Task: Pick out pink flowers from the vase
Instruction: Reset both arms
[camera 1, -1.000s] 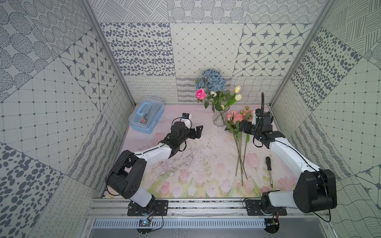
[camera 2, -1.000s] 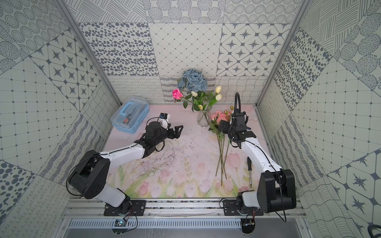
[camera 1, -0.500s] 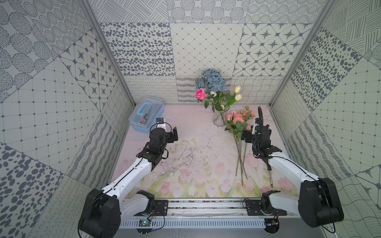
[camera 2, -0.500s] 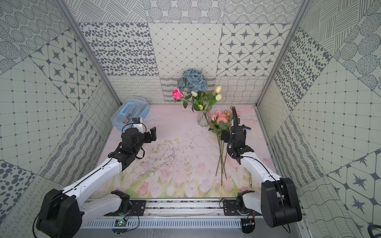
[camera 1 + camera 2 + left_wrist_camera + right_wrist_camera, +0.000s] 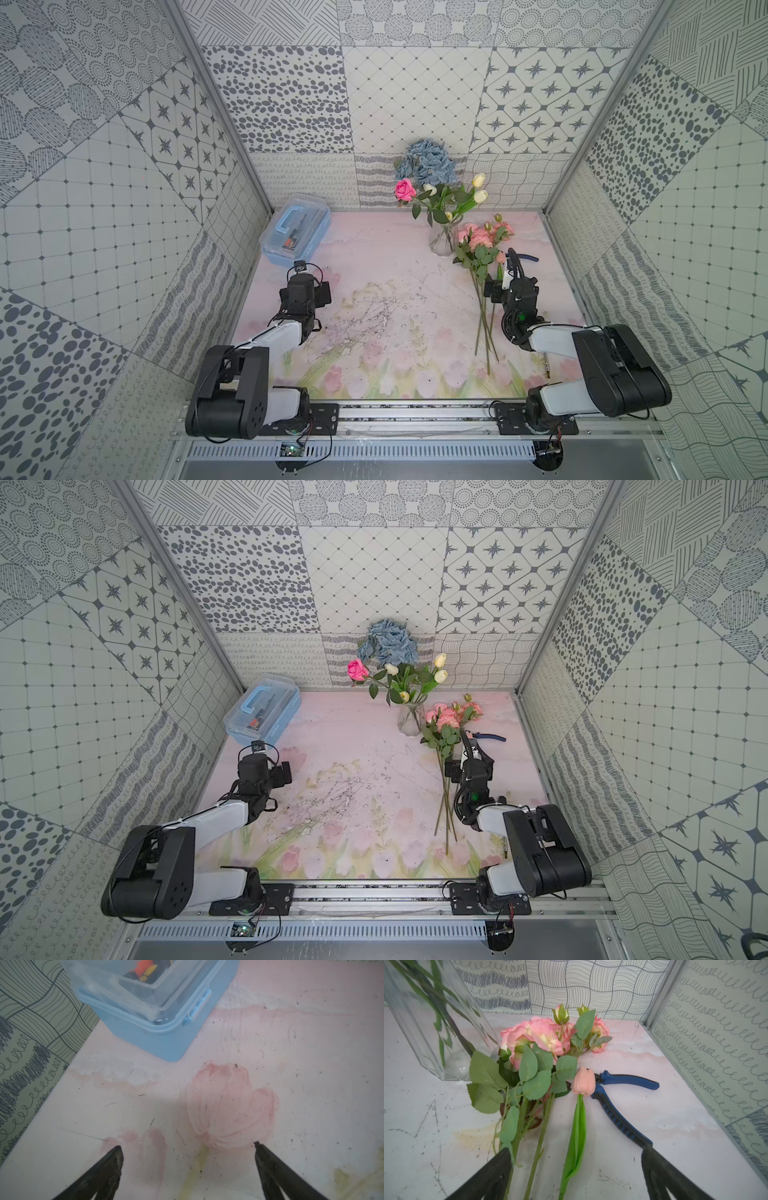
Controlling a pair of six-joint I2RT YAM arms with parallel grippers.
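Mostly done, 1 pick left by my read: the vase (image 5: 442,242) stands upright well ahead of the right gripper (image 5: 576,1149). It holds the blue hydrangea (image 5: 428,162), the cream tulips (image 5: 478,188) and 1 hot-pink rose (image 5: 405,190) leaning out of the rim. The rest of the pink flowers (image 5: 533,1036) are out and lie flat on the floral mat (image 5: 395,332). That is a ruffled bunch (head count unclear) with its heads just beside the vase base, ahead of the right jaws. Its stems run back past the inner side of 1 right fingertip (image 5: 505,1155). 1 salmon bud (image 5: 583,1080) has its stem running in between the jaws. Blue-handled pliers (image 5: 623,1093) sit just beside that bud, 1 handle reaching the other fingertip. The right jaws are spread wide, gripping nothing, low over the stems. The left gripper (image 5: 187,1145) is also spread wide and empty, with only bare mat between the jaws and the clear-lidded box (image 5: 162,1028) ahead of it, apart. Versus 1 second ago, both arms have folded back toward the rail. The left jaws left mid-mat near the vase and now face the box. The right jaws backed off from the flower heads down along the stems. Bunch, rose and vase are unmoved.
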